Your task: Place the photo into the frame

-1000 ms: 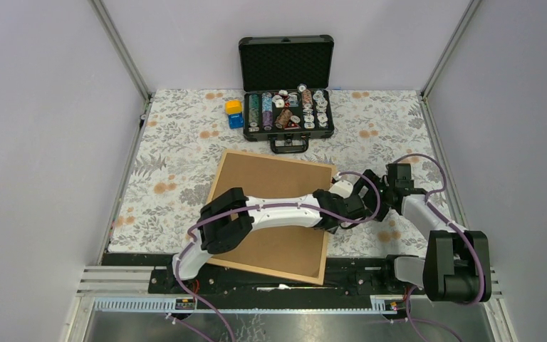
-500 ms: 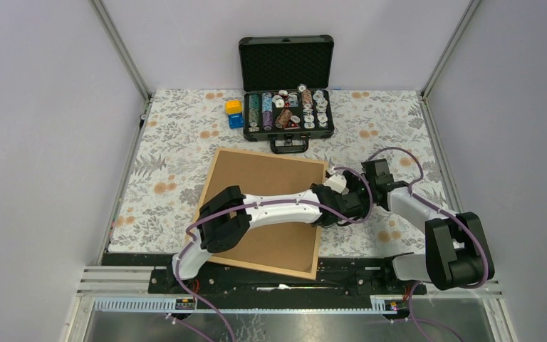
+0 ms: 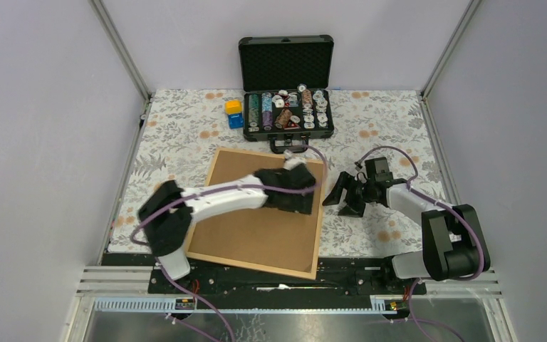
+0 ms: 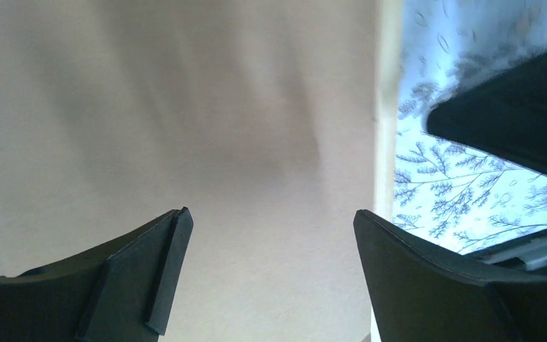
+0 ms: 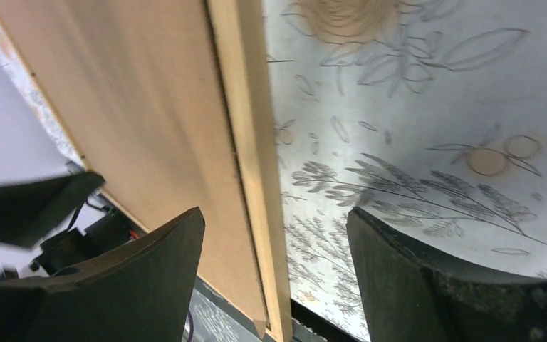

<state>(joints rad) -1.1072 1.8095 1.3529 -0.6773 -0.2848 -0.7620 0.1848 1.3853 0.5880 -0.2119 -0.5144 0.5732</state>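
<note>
Across the flower-printed table (image 3: 185, 135), the largest thing is the frame (image 3: 319, 242). It lies flat and slightly askew near the arms' bases, its thin light-wood rail running round a plain brown backing board (image 3: 256, 239) that fills the opening. Only this brown side shows. The photo is not visible in any view, so I cannot tell whether it already lies beneath the board.

Behind the frame and apart from it, a black case (image 3: 285, 64) stands open at the far edge of the table, its tray full of poker chips (image 3: 285, 110).

Reaching over the frame's far right part, the left pincer (image 4: 271, 214) hangs above the brown board with its jaws spread wide and nothing between them. The right pincer (image 5: 274, 214) sits low at the frame's right rail, its jaws also well apart; the rail shows in the gap between them, but neither finger appears to press on it, and it holds nothing.

Smallest are a yellow and a blue block (image 3: 234, 112) left of the case.

Judging by the board seated in the frame, the task is either near its end or the board must come out first.
</note>
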